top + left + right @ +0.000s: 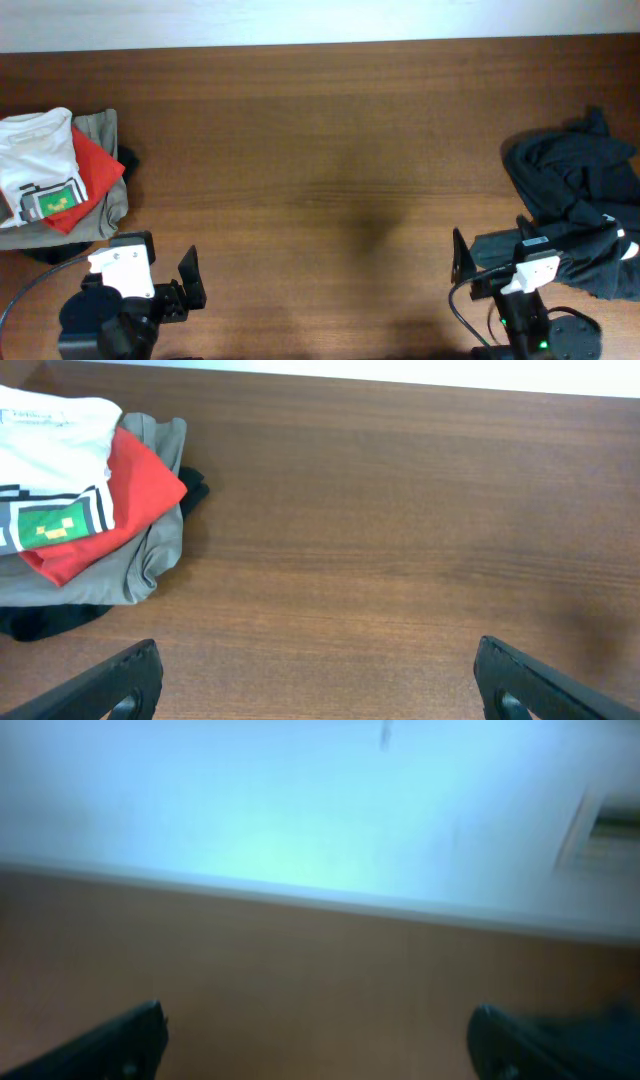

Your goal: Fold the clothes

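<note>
The clothes, a white T-shirt (38, 150) with a green square print, lie folded on top of a pile at the table's far left. In the left wrist view the T-shirt (50, 445) shows at the upper left. My left gripper (165, 262) sits near the front edge, just right of and below the pile, open with only bare wood between its fingers (318, 660). My right gripper (492, 243) is at the front right, open and empty (318, 1025), in a blurred view of table and wall.
Under the T-shirt lie a red shirt (95, 170), a grey garment (105, 210) and something black. A heap of black garments (575, 185) lies at the right, beside the right gripper. The brown wooden table (320, 180) runs between the two piles.
</note>
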